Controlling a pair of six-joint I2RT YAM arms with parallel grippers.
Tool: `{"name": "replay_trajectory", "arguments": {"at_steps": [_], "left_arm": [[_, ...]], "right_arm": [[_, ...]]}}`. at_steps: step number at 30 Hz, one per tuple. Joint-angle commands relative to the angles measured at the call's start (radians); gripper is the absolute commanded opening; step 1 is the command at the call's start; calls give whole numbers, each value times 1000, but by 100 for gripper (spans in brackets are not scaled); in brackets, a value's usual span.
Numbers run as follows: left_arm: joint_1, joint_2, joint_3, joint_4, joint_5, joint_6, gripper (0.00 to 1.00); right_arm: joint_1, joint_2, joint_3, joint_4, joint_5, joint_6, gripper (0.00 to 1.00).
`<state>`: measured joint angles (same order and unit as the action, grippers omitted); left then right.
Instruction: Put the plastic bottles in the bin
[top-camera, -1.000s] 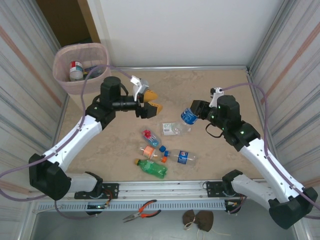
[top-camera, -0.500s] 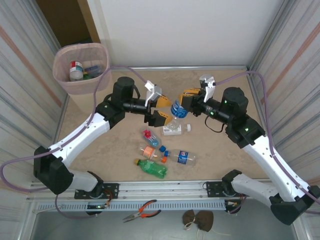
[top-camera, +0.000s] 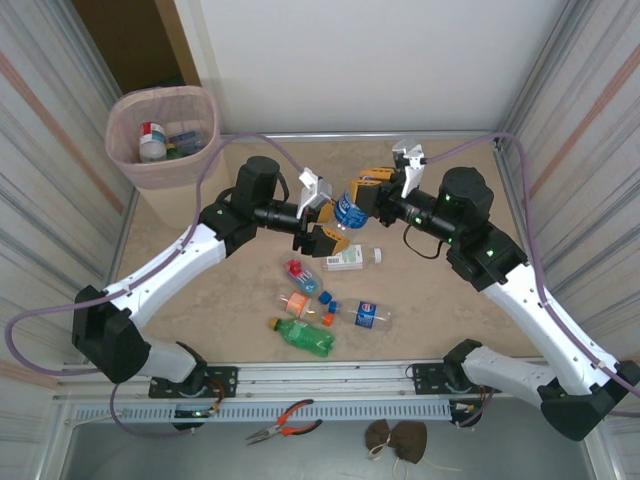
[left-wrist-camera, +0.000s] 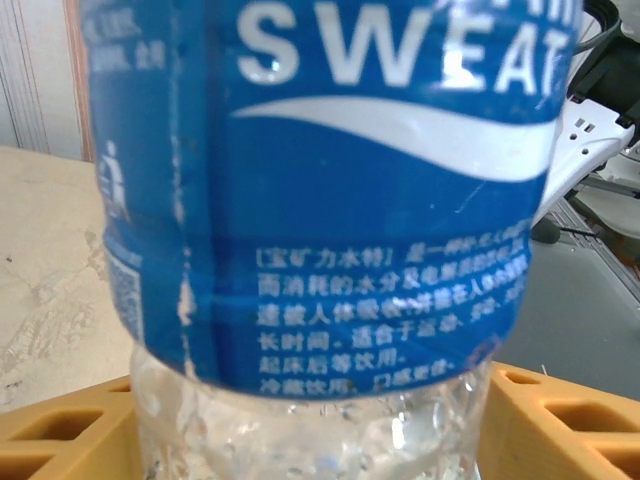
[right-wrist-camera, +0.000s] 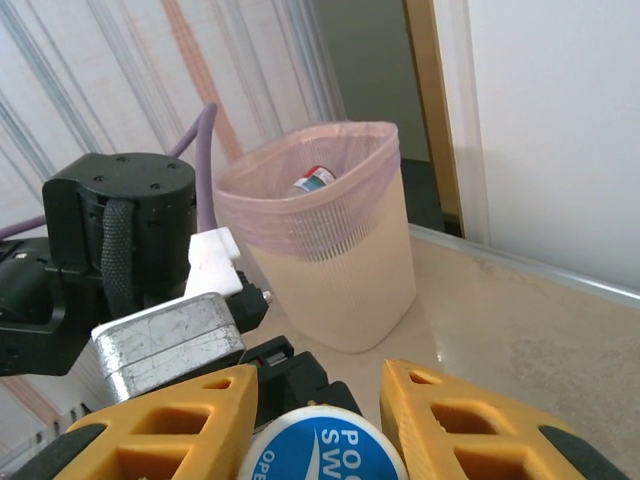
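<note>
Yellow fingers on the right tool (right-wrist-camera: 318, 400) are clamped tight on the cap end of the blue-labelled bottle (top-camera: 347, 210), holding it in the air above the middle of the counter (top-camera: 240, 300). Nose to nose with it, the left tool (top-camera: 326, 221) has its jaws partway closed, fingers (left-wrist-camera: 60, 440) pressed flush against both sides of that bottle's clear lower body. That's two tools on one bottle!

Just below them on the counter lies a clear bottle (top-camera: 350, 258) with a white label. Nearer the arm bases is a loose cluster: a blue-capped bottle (top-camera: 298, 272), an orange-capped bottle (top-camera: 295, 302), a green bottle (top-camera: 303, 337) and a small blue-label bottle (top-camera: 365, 315).

At the far-left corner stands the bin (top-camera: 165, 170), pink liner over its rim, with a few bottles inside.
</note>
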<state>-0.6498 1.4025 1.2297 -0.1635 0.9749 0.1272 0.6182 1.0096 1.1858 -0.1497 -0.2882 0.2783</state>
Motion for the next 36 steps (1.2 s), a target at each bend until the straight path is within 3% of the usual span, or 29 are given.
{"name": "replay_trajectory", "arguments": {"at_steps": [1,7,13,17,25,36], "left_arm": [[-8,-2,43,-34,23,45,68],[-9,-10,45,-43,9,56,59],[-7,-37,60,-86,-58,82,59],[18,-54,77,-131,-118,93,59],[152,-103,132,-228,-217,83,59],[479,-69,350,-452,-352,37,59]], "right_arm": [[7,1,34,30,24,-1,21],[12,6,38,29,24,6,26],[12,-6,34,10,72,7,59],[14,-43,26,-5,126,-2,68],[12,-97,1,-30,203,-18,71],[11,-83,-12,-45,207,-11,72]]}}
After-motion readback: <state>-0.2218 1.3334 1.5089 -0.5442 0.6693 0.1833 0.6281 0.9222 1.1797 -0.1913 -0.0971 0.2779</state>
